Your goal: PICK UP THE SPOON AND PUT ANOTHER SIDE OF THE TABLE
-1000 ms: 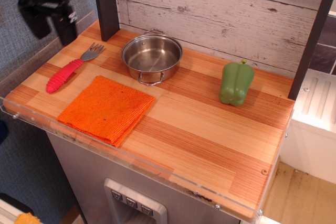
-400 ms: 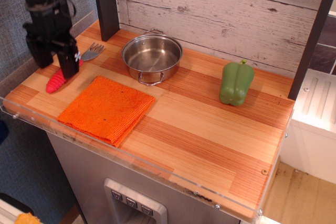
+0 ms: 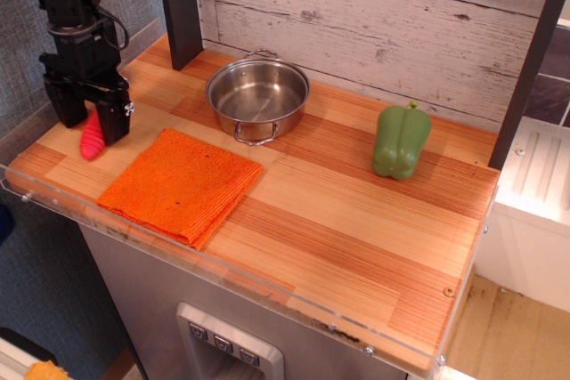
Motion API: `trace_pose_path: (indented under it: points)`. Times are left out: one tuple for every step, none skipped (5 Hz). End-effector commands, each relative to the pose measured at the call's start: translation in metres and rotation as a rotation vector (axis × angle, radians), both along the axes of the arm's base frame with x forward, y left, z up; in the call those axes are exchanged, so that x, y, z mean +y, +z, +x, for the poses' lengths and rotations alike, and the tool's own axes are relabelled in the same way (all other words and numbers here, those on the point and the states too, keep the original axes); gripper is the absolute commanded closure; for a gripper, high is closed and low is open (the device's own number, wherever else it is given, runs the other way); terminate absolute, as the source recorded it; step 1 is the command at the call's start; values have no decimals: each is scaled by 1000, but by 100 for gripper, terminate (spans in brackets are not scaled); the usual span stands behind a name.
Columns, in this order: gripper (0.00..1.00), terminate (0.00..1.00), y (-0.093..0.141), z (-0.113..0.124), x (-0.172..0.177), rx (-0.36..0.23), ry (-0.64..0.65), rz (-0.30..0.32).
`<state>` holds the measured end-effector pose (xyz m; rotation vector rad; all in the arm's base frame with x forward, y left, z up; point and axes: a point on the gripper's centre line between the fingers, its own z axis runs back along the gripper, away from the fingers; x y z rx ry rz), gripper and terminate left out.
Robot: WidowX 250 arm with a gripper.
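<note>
One fork (image 3: 91, 141) is all you need to track: only the lower end of its red-pink ribbed handle shows, at the far left end of the table (image 3: 356, 220), close to the left edge and just left of the cloth's upper corner. Its head is hidden behind the gripper (image 3: 89, 120), so you can't see the tines. The gripper sits straight over the handle, black fingers (image 3: 114, 120) pointing down, one on each side of the handle, jaws apart with the handle in the gap. You can't tell whether the fingers actually press on the handle or whether the fork is off the wood, so grasp state is unclear. Black arm rises from the gripper toward the top left corner, with a cable looped at its side. Orange cloth (image 3: 183, 184), folded and lying flat, sits right of the fork near the front edge, turned at an angle. Steel pot (image 3: 257, 95) stands behind the cloth, near the back wall, empty, one handle facing front, apart from the gripper. Green pepper (image 3: 401, 140) stands upright well to the right, away from everything else. Clear plastic rim (image 3: 232, 278) runs along the front edge of the table.
</note>
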<state>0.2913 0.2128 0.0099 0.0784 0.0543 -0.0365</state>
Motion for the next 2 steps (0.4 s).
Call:
trace_pose_path:
  points:
    - [100, 0, 11, -1, -4, -41, -30, 24]
    - [100, 0, 23, -1, -13, -61, -51, 12]
